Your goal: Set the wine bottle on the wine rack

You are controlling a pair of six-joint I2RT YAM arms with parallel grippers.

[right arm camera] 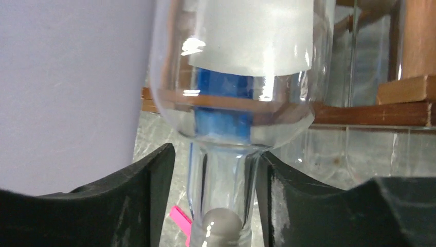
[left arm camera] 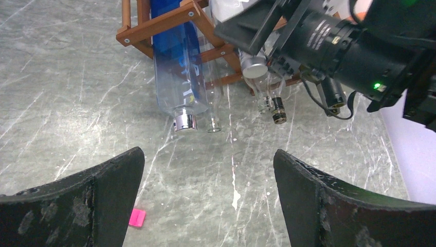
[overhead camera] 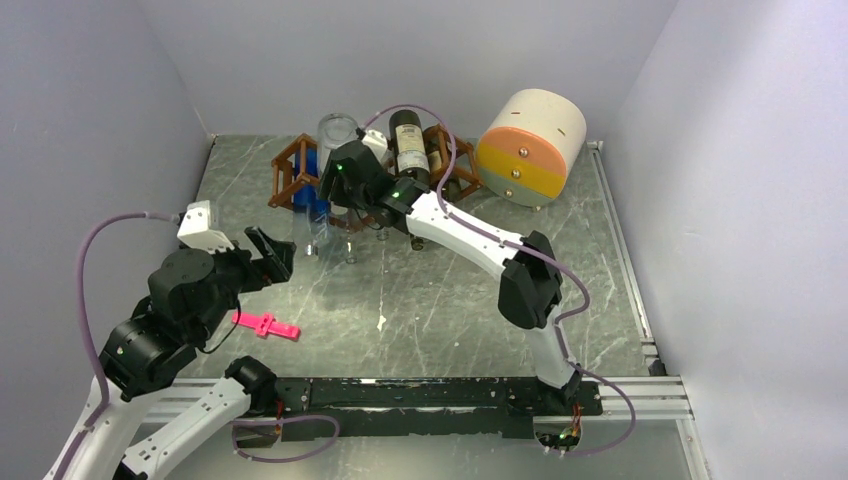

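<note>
The grey marbled surface (overhead camera: 450, 300) carries everything. At its back right a fat cylinder (overhead camera: 530, 145) in cream, orange and yellow lies on its side. Just left of it, along the back, stands the reddish-brown wooden rack (overhead camera: 292, 172).

The right arm (overhead camera: 470, 238) stretches from the near edge across to the rack. The left arm (overhead camera: 180, 295) is folded at the near left, well apart from the rack.

The right pincer (right arm camera: 216, 154) is opening around the clear bottle's neck, with a dark finger on each side just above the grey cap. This bottle has a white label. It is at the left half of the rack, base towards the back wall and neck towards the arms. A rack slat and the blue bottle (left arm camera: 177, 67) show through its glass. I cannot tell whether it rests on the slats.

The left pincer (left arm camera: 208, 154) hangs open above the bare surface, its fingers spread wide and holding nothing.

A dark bottle (overhead camera: 408, 150) with a pale label lies on top of the rack, right of the clear one. The blue bottle sits in a left cell, its silver-capped neck sloping down towards the near side.

A small pink piece (overhead camera: 265, 325) lies on the surface near the left arm.
</note>
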